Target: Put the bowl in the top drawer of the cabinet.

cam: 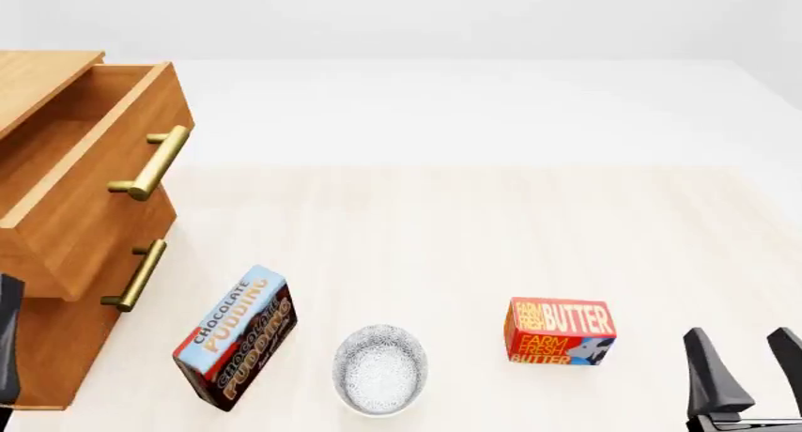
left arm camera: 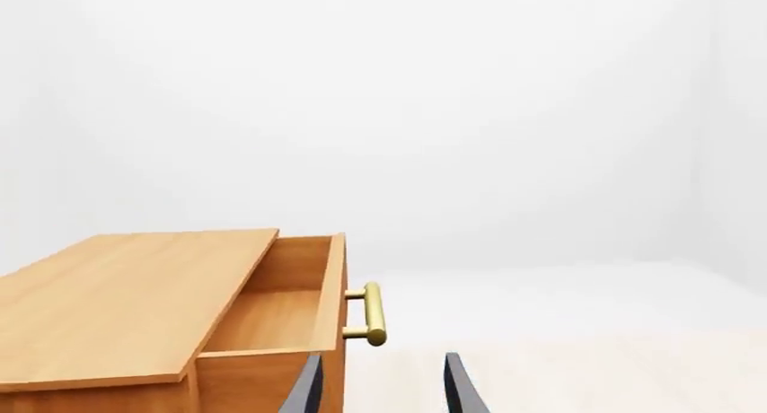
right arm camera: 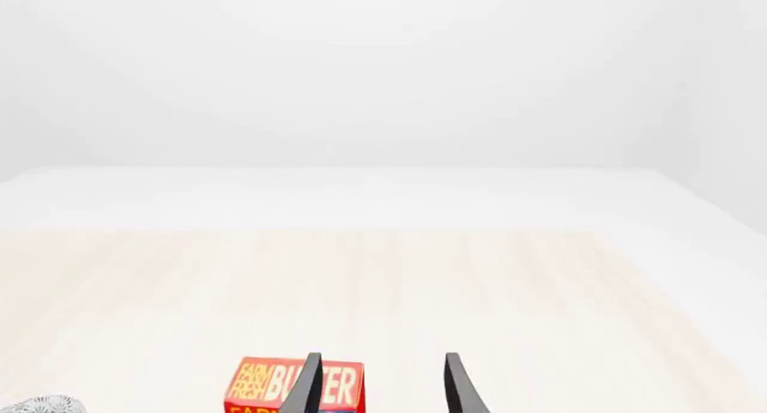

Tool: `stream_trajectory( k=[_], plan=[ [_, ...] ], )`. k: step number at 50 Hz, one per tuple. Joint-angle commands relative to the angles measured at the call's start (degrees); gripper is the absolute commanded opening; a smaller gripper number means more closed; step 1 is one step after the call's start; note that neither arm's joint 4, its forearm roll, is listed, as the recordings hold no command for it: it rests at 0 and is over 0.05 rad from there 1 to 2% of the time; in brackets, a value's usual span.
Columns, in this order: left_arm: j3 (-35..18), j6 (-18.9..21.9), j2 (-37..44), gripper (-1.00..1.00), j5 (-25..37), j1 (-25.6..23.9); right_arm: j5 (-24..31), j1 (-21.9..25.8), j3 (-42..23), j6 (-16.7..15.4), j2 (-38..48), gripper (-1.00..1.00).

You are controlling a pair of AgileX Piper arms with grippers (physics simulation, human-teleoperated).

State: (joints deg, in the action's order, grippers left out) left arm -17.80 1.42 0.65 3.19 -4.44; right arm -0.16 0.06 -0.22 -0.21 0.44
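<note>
The bowl [cam: 379,369] sits upright on the table near the front edge, between two boxes; a sliver of the bowl [right arm camera: 48,404] shows in the right wrist view. At the left stands the cabinet [cam: 56,343] with its top drawer [cam: 107,164] pulled out, nothing visible inside. In the left wrist view the open top drawer [left arm camera: 282,310] and its brass handle [left arm camera: 373,312] lie just ahead of my left gripper [left arm camera: 383,391], which is open and holds nothing. My right gripper [cam: 746,371] is open at the front right, well apart from the bowl.
A chocolate pudding box [cam: 236,336] lies tilted left of the bowl, close to the cabinet's lower drawer handle [cam: 135,275]. A red butter box [cam: 561,331] stands right of the bowl, just ahead of the right gripper's fingers [right arm camera: 309,384].
</note>
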Motion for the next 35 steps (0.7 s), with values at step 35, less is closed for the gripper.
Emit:
stream_trajectory(
  k=[35],
  plan=[
    [-23.10,11.94,2.15,1.00,17.43,-4.38,0.02,0.01,0.01,-0.08,-0.07,1.00]
  ],
)
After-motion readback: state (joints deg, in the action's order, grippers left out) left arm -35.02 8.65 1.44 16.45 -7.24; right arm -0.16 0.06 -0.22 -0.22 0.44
